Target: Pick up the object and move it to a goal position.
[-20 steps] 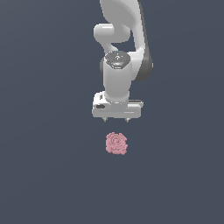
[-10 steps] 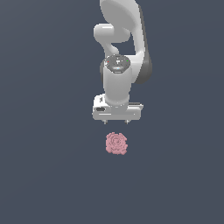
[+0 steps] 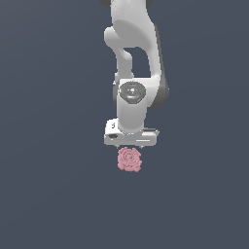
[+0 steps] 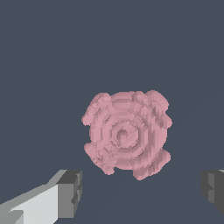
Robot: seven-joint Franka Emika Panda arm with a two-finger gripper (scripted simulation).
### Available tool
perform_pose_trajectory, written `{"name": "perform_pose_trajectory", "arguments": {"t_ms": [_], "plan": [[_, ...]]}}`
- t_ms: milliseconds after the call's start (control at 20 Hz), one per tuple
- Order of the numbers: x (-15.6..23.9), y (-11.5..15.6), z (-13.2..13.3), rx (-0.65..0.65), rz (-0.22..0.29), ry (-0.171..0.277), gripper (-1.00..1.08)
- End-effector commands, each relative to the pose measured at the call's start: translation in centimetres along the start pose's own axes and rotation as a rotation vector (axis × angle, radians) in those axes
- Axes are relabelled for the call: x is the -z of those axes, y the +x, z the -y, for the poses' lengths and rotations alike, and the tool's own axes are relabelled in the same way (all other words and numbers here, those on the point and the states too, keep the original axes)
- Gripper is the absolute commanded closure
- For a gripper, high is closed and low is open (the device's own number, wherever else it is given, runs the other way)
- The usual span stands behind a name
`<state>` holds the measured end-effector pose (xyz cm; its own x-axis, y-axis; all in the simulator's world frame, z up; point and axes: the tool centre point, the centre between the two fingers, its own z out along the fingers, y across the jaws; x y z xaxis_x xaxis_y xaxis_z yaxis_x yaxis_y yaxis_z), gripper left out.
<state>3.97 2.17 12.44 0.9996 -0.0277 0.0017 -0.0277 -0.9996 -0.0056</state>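
In the exterior view the frame's left half is plain dark slate-blue ground (image 3: 53,146), flat and unmarked, and no container of any kind shows on it. Moving toward the centre, the white Panda arm (image 3: 131,44) comes down from the upper edge, a little right of the middle, and ends in a round wrist joint with a dark cap just above the frame's centre. Below that sits the wide white gripper (image 3: 130,146), its body a flat bar lying across the picture; its short fingertips barely peek out under the bar, so this view alone does not settle how far apart they are. Directly beneath the bar, just below centre, lies the object (image 3: 129,159), a pink rosette with swirled petal bumps, resting on the ground and narrower than the bar; whether its top touches the fingertips cannot be told here. The frame's right half is bare ground again. In the wrist view the object (image 4: 127,133) fills the middle of the picture, and the two dark finger pads (image 4: 70,192) stand spread wide on either side of it, near but with clear ground between each pad and the pink edge, gripping nothing
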Motion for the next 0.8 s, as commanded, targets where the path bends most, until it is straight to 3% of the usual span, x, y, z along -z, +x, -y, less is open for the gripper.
{"name": "perform_pose_trajectory", "arguments": {"t_ms": [0, 750], "plan": [[-1.2, 0.8, 0.1, -0.001, 0.0, -0.002, -0.92], [-3.7, 1.8, 0.2, -0.003, 0.003, -0.006, -0.92]]}}
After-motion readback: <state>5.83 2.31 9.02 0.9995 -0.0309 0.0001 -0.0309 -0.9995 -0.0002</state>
